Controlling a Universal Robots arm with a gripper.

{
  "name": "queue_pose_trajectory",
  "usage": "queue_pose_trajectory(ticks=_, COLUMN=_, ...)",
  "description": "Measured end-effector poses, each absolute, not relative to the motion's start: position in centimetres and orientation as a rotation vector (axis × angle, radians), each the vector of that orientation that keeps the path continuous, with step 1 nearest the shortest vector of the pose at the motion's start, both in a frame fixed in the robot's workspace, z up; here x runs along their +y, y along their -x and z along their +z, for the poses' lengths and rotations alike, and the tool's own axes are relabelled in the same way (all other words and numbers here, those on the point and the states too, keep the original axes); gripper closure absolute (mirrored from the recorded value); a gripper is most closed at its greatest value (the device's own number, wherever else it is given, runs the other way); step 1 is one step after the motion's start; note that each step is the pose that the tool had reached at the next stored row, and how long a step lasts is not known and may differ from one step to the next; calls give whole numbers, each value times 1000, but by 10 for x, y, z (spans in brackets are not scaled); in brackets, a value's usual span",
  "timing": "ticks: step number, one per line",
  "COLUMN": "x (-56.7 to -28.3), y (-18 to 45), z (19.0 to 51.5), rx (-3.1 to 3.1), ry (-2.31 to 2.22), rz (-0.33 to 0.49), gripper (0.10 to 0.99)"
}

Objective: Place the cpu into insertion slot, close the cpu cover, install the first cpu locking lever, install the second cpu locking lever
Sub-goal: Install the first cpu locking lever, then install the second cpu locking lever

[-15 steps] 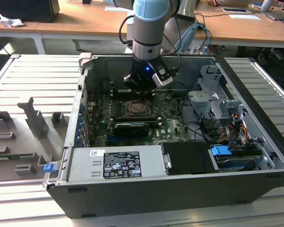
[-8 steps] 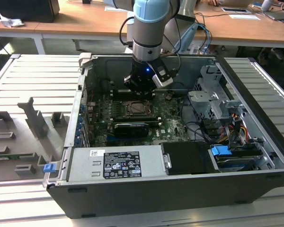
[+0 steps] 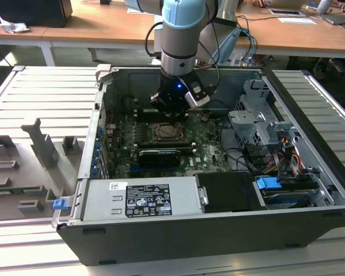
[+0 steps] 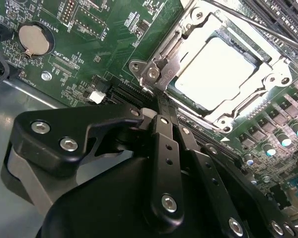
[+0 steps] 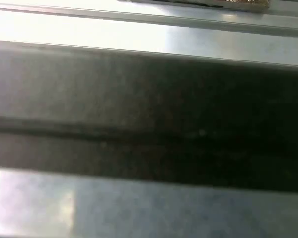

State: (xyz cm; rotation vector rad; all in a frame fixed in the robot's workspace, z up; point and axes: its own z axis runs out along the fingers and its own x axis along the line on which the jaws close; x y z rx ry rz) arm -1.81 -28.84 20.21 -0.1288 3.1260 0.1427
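Note:
In the second wrist view the cpu [image 4: 216,69] lies in the insertion slot [image 4: 175,85], its pale metal top glaring bright. The silvery cpu cover [image 4: 248,101] lies flat around it as a frame. A thin locking lever [image 4: 253,22] runs along the socket's far side. Another lever's bent end [image 4: 161,74] sits at the socket's near edge. My gripper [image 4: 161,106] is shut with nothing between its black fingers [image 4: 164,144], its tips right by that bent end. In the exterior view the gripper [image 3: 171,109] hangs just above the socket [image 3: 171,133] inside the computer case.
The open grey case [image 3: 310,103] walls in the green motherboard [image 3: 204,152]. A power supply [image 3: 144,198] and a drive bay with cables [image 3: 276,155] lie nearby. Black memory slots [image 4: 283,15] flank the socket, and a coin battery [image 4: 34,39] sits on the board. The first wrist view has a dark band [image 5: 149,114].

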Motion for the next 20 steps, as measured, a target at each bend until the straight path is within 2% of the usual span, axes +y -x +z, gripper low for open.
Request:
queue_pose_trajectory(ticks=3, x=-288, y=18, z=214, rx=3126, ry=129, rz=143, gripper=980)
queue_pose_trajectory(ticks=20, x=-297, y=18, z=215, rx=3126, ry=129, rz=143, gripper=980)
